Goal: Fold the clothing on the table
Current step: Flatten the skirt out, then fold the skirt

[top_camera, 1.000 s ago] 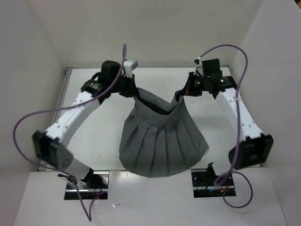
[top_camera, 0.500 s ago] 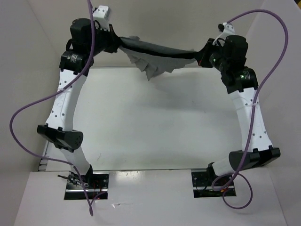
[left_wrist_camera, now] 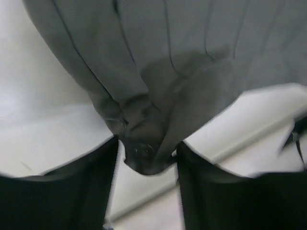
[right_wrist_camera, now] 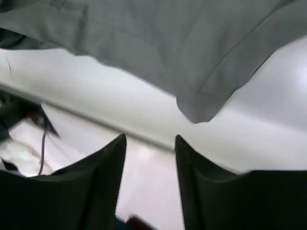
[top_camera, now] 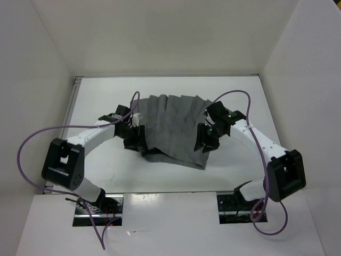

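Dark grey pleated soft fabric garment point(top_camera: 173, 125) lies flat at the middle of the large white matte table point(top_camera: 101, 96), pleats running from far side to near; its near edge is rumpled, with a second layer showing beneath at the near-left corner.

Left gripper point(top_camera: 136, 137) sits low at the garment's left edge. In the left wrist view its black fingers point(left_wrist_camera: 72, 191) stand spread, with a bunched corner of the cloth point(left_wrist_camera: 144, 153) lying in the gap; cannot tell whether the pads touch it.

Right gripper point(top_camera: 206, 140) sits at the garment's right edge; right wrist view shows its fingers point(right_wrist_camera: 96, 182) parted with nothing between them, and the cloth's corner point(right_wrist_camera: 196, 108) just ahead of the tips, apart.
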You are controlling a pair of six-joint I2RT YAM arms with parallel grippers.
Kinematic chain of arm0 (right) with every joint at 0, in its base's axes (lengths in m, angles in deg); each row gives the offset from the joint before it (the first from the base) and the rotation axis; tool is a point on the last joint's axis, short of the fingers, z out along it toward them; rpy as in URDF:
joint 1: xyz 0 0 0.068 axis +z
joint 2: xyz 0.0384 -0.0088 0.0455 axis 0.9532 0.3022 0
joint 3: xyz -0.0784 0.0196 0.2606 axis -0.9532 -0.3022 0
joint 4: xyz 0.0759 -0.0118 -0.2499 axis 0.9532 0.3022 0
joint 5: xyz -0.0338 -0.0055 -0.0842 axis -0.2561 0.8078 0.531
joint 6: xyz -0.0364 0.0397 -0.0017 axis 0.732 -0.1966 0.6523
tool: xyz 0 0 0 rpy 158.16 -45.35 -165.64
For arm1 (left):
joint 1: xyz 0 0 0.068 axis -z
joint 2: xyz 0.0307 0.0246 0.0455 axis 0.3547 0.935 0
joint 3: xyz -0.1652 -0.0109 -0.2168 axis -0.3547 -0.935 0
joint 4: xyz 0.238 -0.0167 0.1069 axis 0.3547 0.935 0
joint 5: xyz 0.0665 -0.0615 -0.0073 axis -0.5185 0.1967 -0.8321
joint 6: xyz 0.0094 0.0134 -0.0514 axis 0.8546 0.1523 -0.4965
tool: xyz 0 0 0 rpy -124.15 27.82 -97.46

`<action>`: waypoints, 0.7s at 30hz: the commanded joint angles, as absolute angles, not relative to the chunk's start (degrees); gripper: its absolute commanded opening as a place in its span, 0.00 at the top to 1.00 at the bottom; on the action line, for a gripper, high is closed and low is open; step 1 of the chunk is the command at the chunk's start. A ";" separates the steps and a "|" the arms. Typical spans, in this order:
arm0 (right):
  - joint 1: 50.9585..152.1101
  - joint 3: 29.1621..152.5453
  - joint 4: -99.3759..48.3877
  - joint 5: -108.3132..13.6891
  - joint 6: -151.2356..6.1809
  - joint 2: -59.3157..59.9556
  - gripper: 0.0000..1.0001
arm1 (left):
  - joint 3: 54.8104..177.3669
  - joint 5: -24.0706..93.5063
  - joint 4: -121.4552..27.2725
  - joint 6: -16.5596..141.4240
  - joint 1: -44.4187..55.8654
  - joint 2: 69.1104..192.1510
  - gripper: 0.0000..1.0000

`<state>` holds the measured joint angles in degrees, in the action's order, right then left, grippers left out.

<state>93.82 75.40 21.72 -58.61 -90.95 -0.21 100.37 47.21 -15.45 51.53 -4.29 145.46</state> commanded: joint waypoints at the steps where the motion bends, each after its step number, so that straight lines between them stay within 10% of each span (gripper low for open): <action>1: 96.75 78.31 32.69 -59.37 -96.03 -12.01 0.47 | 100.43 56.68 -11.18 48.79 -3.20 132.59 0.36; 4: 96.23 88.58 40.69 -56.03 -96.56 -14.14 0.43 | 106.83 64.67 -7.12 50.72 -3.20 126.87 0.18; 10: 91.58 89.68 33.17 -51.36 -97.08 -9.84 0.48 | 112.66 64.28 -12.44 48.97 -3.81 127.55 0.16; 13: 88.50 85.98 24.47 -48.91 -98.31 -5.64 0.57 | 110.37 51.27 -18.51 46.08 -5.04 132.64 0.33; 16: 86.30 85.36 19.54 -45.74 -99.11 0.07 0.77 | 110.18 44.85 -22.21 44.58 -5.04 140.02 0.76; 21: 83.57 86.15 17.06 -47.56 -97.80 10.36 0.84 | 112.65 40.27 -20.92 43.96 -4.52 151.10 0.88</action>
